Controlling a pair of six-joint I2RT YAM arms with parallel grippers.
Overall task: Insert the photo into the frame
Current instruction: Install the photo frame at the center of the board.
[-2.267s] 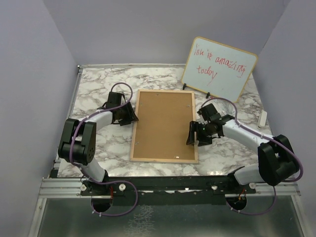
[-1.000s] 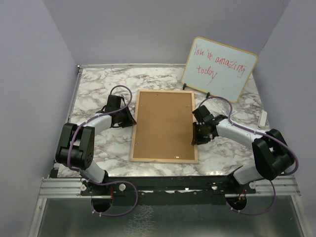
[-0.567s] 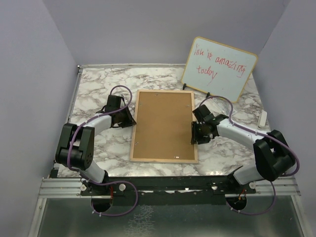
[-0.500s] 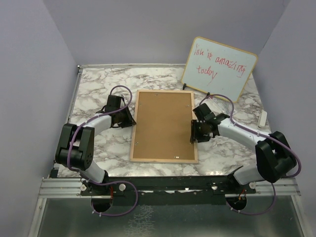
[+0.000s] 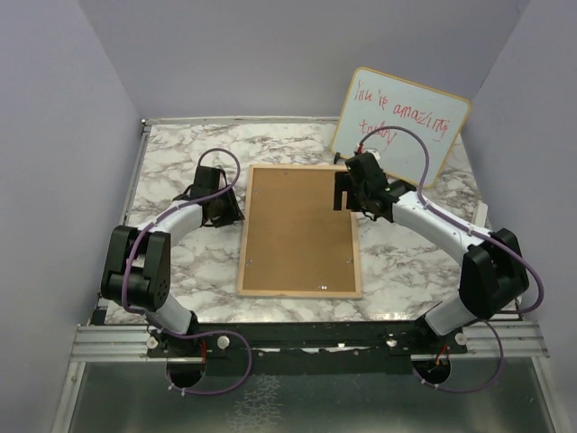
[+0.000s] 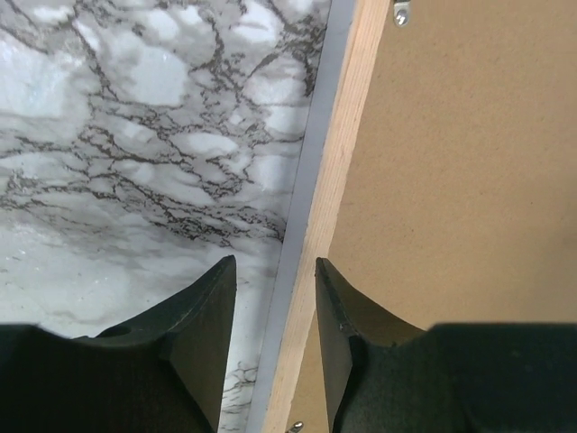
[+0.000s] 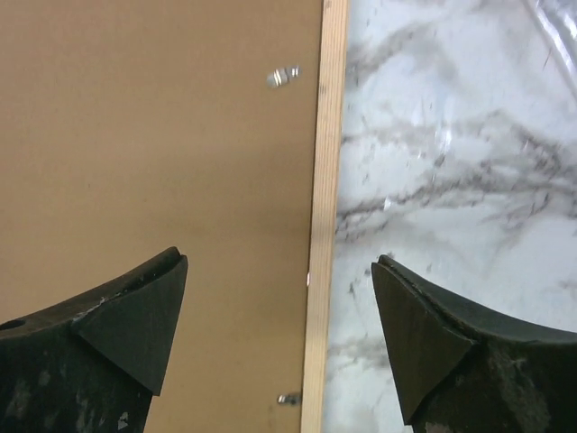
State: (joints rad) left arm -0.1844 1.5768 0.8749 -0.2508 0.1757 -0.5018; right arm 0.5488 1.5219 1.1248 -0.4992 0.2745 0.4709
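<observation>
The frame (image 5: 242,262) lies face down on the marble table, its light wood rails around a plain brown backing board (image 5: 297,234). The photo is hidden. My left gripper (image 5: 231,208) is at the frame's left rail (image 6: 338,198). Its jaws stand a little apart astride that rail, one finger over the marble and the other over the board's edge (image 6: 469,180). My right gripper (image 5: 343,193) hovers above the frame's upper right part, jaws spread wide on either side of the right rail (image 7: 325,180) and holding nothing. Small metal tabs (image 7: 283,76) sit along the board's edge.
A wood-rimmed whiteboard (image 5: 401,122) with red writing leans at the back right, just behind the right arm. A small white object (image 5: 480,216) lies at the table's right edge. Purple walls close in on three sides of the table.
The right gripper has let go, opened wide and moved from the middle of the right rail toward its far end. The left jaws have closed somewhat at the left rail.
</observation>
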